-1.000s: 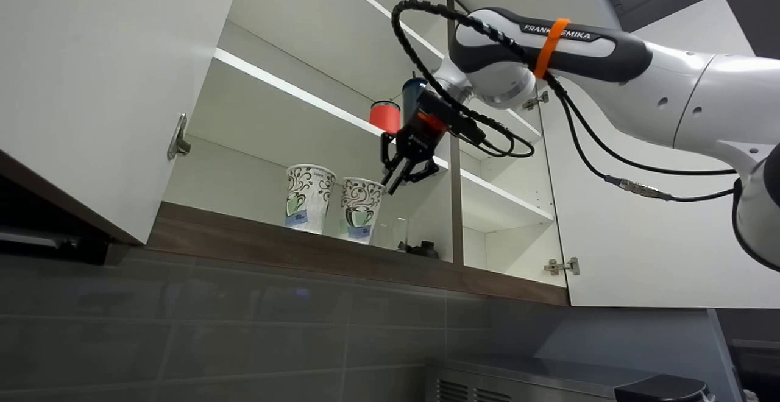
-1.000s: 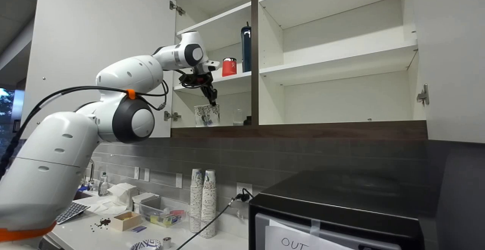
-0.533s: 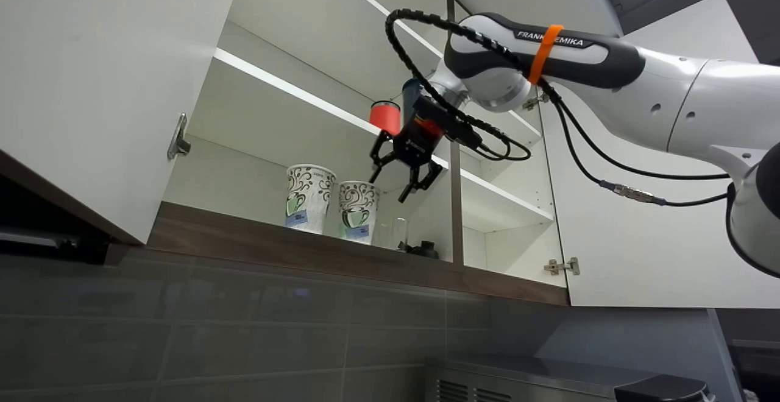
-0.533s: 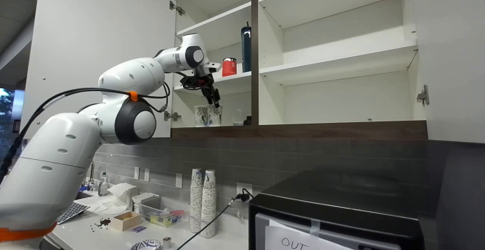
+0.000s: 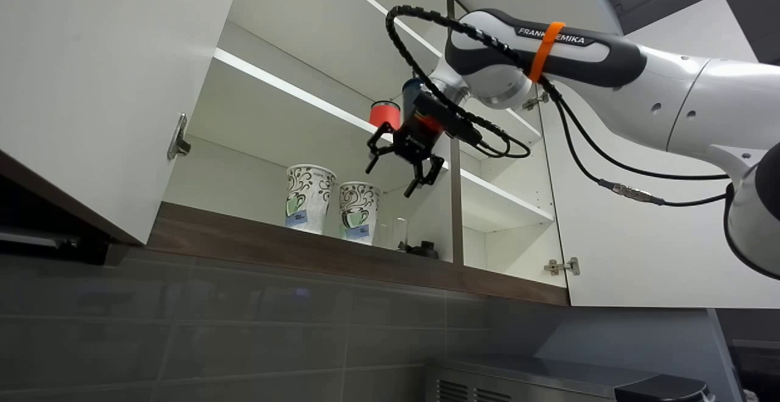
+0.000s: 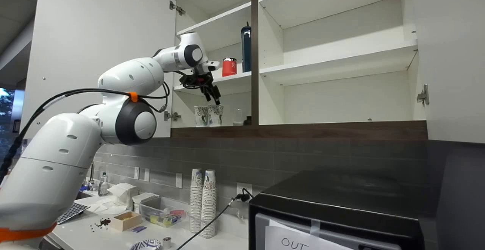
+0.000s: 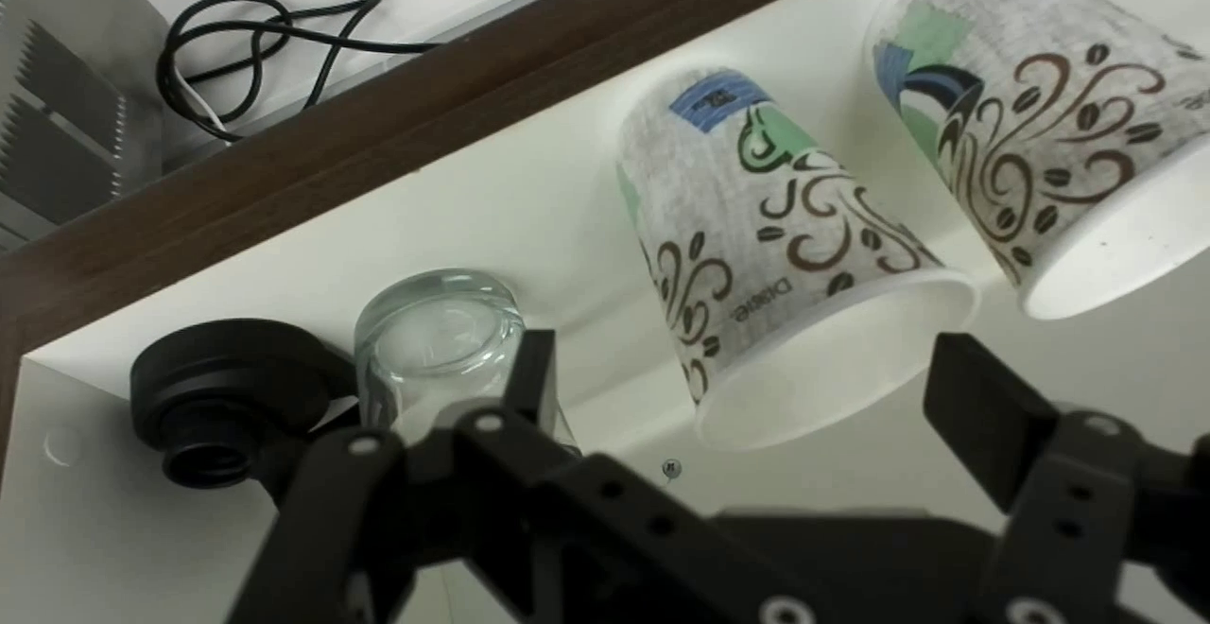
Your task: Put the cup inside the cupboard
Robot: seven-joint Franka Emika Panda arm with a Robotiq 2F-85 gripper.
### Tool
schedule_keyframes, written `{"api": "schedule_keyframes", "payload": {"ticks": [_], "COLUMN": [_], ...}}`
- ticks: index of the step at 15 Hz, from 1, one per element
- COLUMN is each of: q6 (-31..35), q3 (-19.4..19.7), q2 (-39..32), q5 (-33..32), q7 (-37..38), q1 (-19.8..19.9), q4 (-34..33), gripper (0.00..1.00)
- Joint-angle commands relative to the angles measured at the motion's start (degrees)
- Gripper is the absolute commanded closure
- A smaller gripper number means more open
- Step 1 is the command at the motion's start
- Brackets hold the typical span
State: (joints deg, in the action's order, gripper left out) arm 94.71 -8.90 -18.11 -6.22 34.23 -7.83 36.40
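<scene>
The cup (image 5: 358,213) with the grey-green pattern stands upright on the bottom board of the cupboard (image 5: 256,240), close to its front edge. In the wrist view the cup (image 7: 737,199) shows its white inside, and nothing holds it. My gripper (image 5: 390,181) is spread wide open above and beside the cup's rim, apart from it in that exterior view. Seen from the wrist, the gripper (image 7: 744,345) has one finger on each side of the cup's mouth, with a gap to the rim. Both cupboard doors stand open.
A similar, whiter cup (image 5: 309,198) stands beside it. On the opposite side are a clear glass (image 7: 440,331) and a black lid-like part (image 7: 236,388). The middle shelf above carries a red tumbler (image 6: 229,67) and a dark blue bottle (image 6: 246,49).
The gripper was pinching the cup's rim a second ago. It has opened, let go and risen slightly. The cup, tilted before, has settled upright.
</scene>
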Motion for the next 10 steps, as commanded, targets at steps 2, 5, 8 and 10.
{"api": "schedule_keyframes", "payload": {"ticks": [2, 5, 8, 10], "q6": [2.9, 8.0, 8.3, 6.5], "q3": [-0.1, -0.2, -0.6, -0.4], "q2": [-0.7, -0.1, 1.5, 2.5], "q5": [-0.8, -0.6, 1.4, 1.7], "q7": [-3.9, -7.4, -10.1, -11.1], "q1": [-0.4, -0.2, 0.7, 1.2], "q4": [-0.9, -0.1, 1.2, 2.0], "gripper": [0.00, 0.00, 0.00, 0.00]}}
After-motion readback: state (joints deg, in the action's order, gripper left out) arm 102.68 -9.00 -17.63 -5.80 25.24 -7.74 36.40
